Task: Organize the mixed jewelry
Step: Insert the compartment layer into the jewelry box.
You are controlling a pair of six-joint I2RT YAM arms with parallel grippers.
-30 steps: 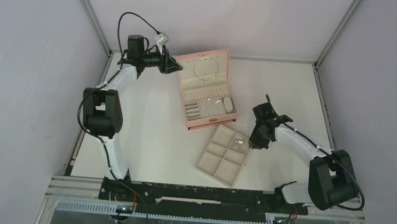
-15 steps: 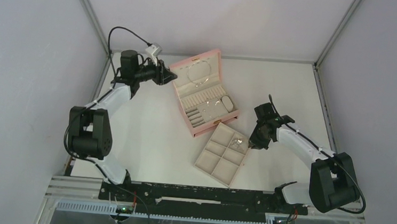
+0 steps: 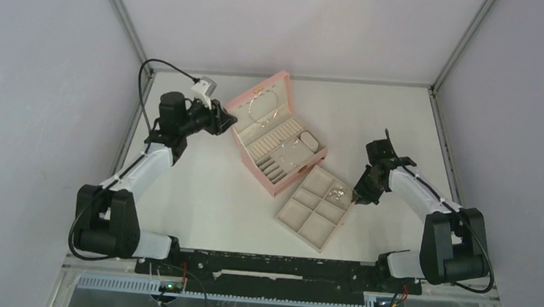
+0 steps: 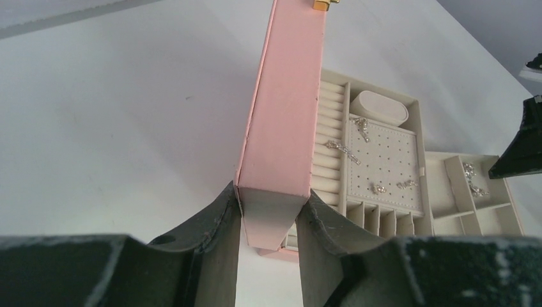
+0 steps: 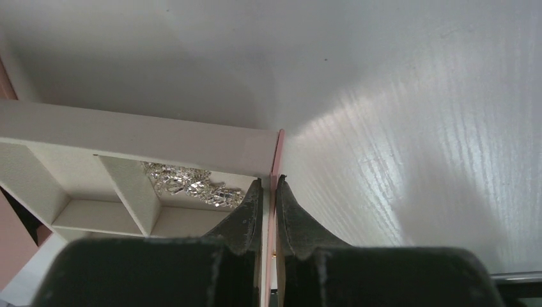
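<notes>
With the left gripper (image 4: 268, 214) clamped on the pink rectangular box's raised lid (image 4: 287, 115) and the right gripper (image 5: 268, 192) pinching the beige six-compartment tray's rim (image 5: 128, 134), beside the tangled silver jewelry (image 5: 188, 182), sorting likely needs a release next.

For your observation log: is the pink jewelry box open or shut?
Open: the lid is raised, and the lined compartments inside show.

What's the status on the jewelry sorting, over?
Left claw shut on the pink box lid. Right claw pinching rim of the beige tray. Silver jewelry cluster in a tray compartment, earrings on the box pad. Nothing seen blocking.
</notes>
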